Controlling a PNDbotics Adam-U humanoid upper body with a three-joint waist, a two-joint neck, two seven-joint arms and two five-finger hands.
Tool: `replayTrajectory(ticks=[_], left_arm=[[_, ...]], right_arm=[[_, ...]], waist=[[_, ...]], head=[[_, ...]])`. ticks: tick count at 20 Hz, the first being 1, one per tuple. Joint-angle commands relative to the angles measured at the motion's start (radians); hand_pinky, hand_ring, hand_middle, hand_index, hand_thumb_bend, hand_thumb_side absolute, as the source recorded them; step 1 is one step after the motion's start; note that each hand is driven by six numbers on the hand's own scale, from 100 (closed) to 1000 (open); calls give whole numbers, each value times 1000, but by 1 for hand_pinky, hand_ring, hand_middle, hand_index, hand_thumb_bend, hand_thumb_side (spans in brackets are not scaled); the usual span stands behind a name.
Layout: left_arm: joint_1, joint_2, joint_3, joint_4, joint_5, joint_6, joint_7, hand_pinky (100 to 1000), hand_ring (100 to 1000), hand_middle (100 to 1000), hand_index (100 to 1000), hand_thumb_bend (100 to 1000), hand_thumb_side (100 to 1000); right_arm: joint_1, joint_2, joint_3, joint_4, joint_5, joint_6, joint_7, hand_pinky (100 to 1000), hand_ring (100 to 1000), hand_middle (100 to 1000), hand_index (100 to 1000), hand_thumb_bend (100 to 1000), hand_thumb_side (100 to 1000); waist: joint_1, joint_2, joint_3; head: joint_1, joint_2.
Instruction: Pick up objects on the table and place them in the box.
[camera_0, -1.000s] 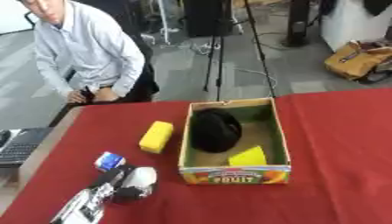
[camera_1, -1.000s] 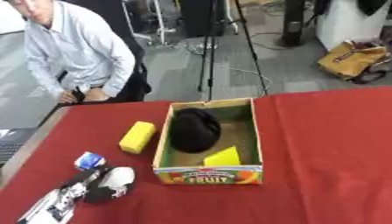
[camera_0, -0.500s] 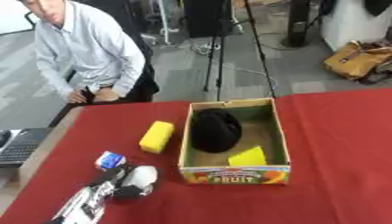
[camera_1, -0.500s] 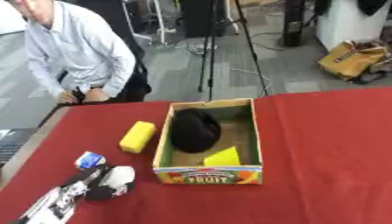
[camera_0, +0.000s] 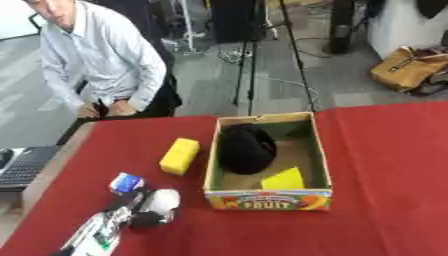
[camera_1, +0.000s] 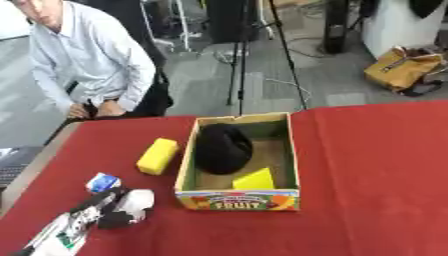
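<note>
My left hand (camera_0: 147, 212), lower left, rests open against a rounded white object (camera_0: 163, 200) beside the cardboard box (camera_0: 267, 200) at centre, a yellow foam block (camera_0: 179, 156) lying on open red cloth (camera_0: 385, 165) nearby.

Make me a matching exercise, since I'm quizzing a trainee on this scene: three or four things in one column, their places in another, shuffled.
Things:
1. black rounded object
2. yellow block
3. small blue and white item
4. yellow wedge

Places:
A. on the cloth, just left of the box
B. inside the box, far part
C. inside the box, near front wall
D. on the cloth, by the left robot hand

Pairs: 1-B, 2-A, 3-D, 4-C
</note>
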Motion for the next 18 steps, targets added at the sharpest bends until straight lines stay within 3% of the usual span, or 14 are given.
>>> replayTrajectory(ticks=[1, 7, 18], left_arm=[[3, 24, 0, -17, 12, 9, -15, 1000, 932, 973, 965, 438, 609], [1, 24, 0, -23, 15, 16, -36, 1000, 925, 965, 947, 342, 489], [0, 21, 5, -12, 16, 26, -40, 1000, 906, 930, 897, 345, 471]], right_arm=[[-9, -8, -7, -22, -6, -20, -19, 729, 692, 579, 569, 100, 938], [-11, -7, -8, -22, -8, -22, -19, 729, 692, 579, 569, 100, 940], [-14, -7, -9, -22, -9, -24, -19, 728, 691, 578, 569, 100, 938]], waist=[[-5, -14, 3], [-5, -15, 5], [-3, -15, 6]], head=[[3, -9], [4, -11], [8, -10]])
